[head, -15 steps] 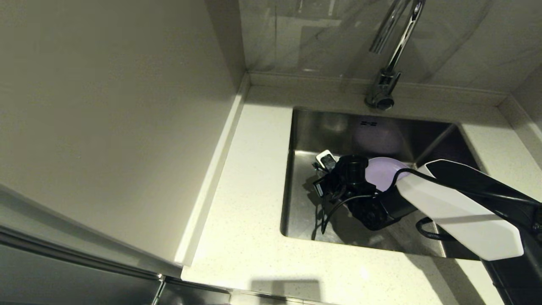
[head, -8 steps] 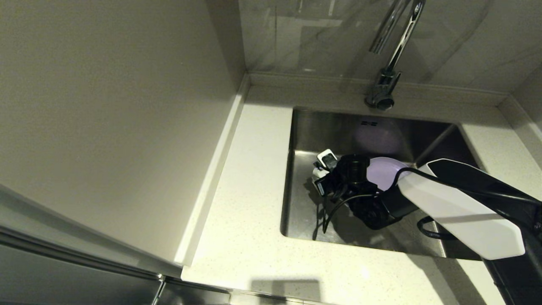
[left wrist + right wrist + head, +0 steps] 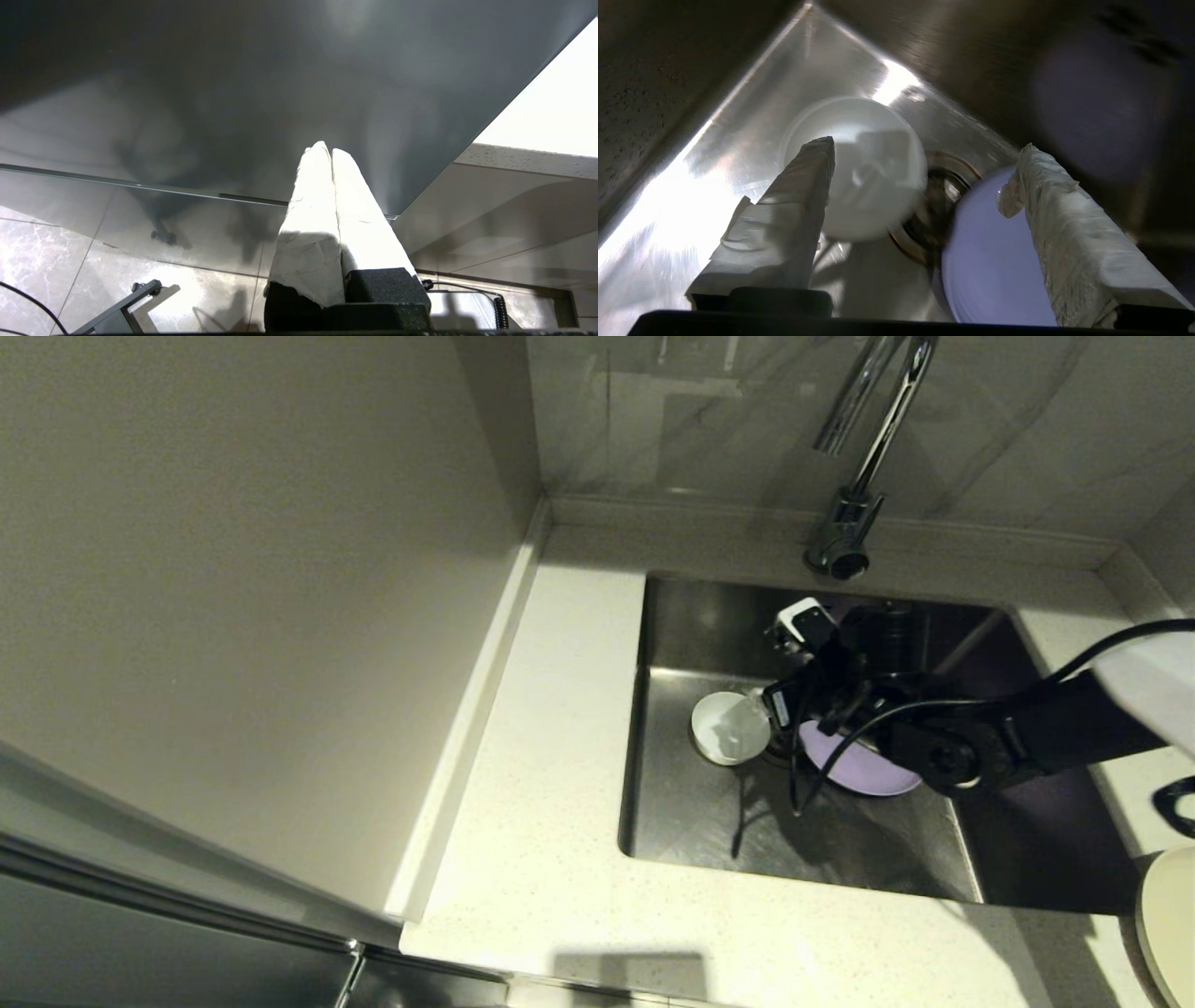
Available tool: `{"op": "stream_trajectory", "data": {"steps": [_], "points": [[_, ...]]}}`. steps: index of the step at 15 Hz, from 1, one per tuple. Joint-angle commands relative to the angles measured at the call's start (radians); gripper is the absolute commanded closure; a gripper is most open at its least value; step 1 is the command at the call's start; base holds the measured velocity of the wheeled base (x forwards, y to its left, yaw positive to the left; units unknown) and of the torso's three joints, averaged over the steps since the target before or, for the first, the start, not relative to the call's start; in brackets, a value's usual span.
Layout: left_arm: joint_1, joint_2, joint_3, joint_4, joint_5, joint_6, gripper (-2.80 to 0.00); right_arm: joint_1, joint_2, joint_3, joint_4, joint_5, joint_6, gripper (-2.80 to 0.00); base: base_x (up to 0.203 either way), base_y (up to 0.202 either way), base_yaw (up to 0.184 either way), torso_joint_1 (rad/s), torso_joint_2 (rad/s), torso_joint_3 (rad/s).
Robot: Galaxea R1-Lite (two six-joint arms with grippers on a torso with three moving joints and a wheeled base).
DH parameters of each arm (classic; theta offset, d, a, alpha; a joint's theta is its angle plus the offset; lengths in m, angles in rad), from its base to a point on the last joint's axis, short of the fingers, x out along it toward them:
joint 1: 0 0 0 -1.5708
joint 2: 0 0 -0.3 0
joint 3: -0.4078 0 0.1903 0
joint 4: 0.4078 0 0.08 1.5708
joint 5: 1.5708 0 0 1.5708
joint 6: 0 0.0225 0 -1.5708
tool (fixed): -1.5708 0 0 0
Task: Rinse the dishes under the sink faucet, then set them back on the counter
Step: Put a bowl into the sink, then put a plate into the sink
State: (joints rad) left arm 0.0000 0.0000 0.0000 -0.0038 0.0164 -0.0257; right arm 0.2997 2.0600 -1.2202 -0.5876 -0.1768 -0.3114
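Our desk (image 3: pixel 541 859) ran round the steel sink (image 3: pixel 691 803), faucet (image 3: pixel 845 537) at its back edge. In the sink lay the lavender plate (image 3: pixel 854 767) beside the drain, w/ the small white bowl (image 3: pixel 724 728) just left of it. Cream plate (image 3: pixel 1172 924) sat on the desk, far right. Our right gripper (image 3: pixel 924 172) hung above both, jaws released, grasping nothing. Left gripper (image 3: pixel 331 154) parked off-scene, jaws clenched.

The right arm is reaching across the sink (image 3: pixel 653 784), its right gripper (image 3: pixel 924 154) hanging above the basin floor with both wrapped fingers (image 3: pixel 794 210) spread wide, gripping nothing. The left gripper (image 3: pixel 331 154) is sitting parked away from the sink, fingers pressed together.
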Motion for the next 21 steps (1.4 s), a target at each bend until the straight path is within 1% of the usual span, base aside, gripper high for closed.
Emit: {"op": "stream_trajectory", "data": {"steps": [1,3,4,5,7,8,9,11,15,16,17,19,21], "points": [[0.000,-0.003,0.000,-0.001,0.000,0.000,0.00,-0.045,-0.234,0.067,0.145,-0.003,0.038,-2.80,0.000,0.000,0.000,0.000,0.00,0.000],[0.000,-0.003,0.000,-0.001,0.000,0.000,0.00,-0.114,-0.370,0.116,0.312,-0.004,0.131,-2.80,0.000,0.000,0.000,0.000,0.00,0.000],[0.000,-0.003,0.000,-0.001,0.000,0.001,0.00,-0.171,-0.436,0.139,0.397,-0.008,0.189,-2.80,0.000,0.000,0.000,0.000,0.00,0.000],[-0.001,-0.003,0.000,-0.001,0.000,0.000,0.00,-0.255,-0.495,0.162,0.490,-0.016,0.222,-2.80,0.000,0.000,0.000,0.000,0.00,0.000],[0.000,-0.003,0.000,-0.001,0.000,0.001,0.00,-0.417,-0.602,0.196,0.657,-0.039,0.250,-2.80,0.000,0.000,0.000,0.000,0.00,0.000],[0.000,-0.003,0.000,-0.001,0.000,0.001,0.00,-0.483,-0.649,0.218,0.757,-0.074,0.256,-2.80,0.000,0.000,0.000,0.000,0.00,0.000],[0.000,-0.003,0.000,-0.001,0.000,0.000,0.00,-0.519,-0.678,0.248,0.815,-0.157,0.278,-2.80,0.000,0.000,0.000,0.000,0.00,0.000],[0.000,-0.003,0.000,-0.001,0.000,0.000,0.00,-0.525,-0.700,0.296,0.829,-0.219,0.400,-2.80,0.000,0.000,0.000,0.000,0.00,0.000],[0.000,-0.003,0.000,-0.001,0.000,0.001,0.00,-0.528,-0.669,0.236,0.815,-0.235,0.449,-2.80,0.000,0.000,0.000,0.000,0.00,0.000],[0.000,-0.003,0.000,-0.001,0.000,0.000,0.00,-0.527,-0.654,0.234,0.794,-0.251,0.452,-0.79,0.000,0.000,0.000,0.000,0.00,0.000],[-0.001,-0.003,0.000,-0.001,0.000,0.000,0.00,-0.527,-0.644,0.236,0.754,-0.271,0.447,0.00,0.000,0.000,0.000,0.000,0.00,0.000],[-0.001,-0.003,0.000,-0.001,0.000,0.000,0.00,-0.527,-0.619,0.237,0.682,-0.277,0.428,0.00,0.000,0.000,0.000,0.000,0.00,0.000],[0.000,-0.003,0.000,-0.001,0.000,0.000,0.00,-0.527,-0.599,0.240,0.615,-0.281,0.425,0.00,0.000,0.000,0.000,0.000,0.00,0.000]]}}
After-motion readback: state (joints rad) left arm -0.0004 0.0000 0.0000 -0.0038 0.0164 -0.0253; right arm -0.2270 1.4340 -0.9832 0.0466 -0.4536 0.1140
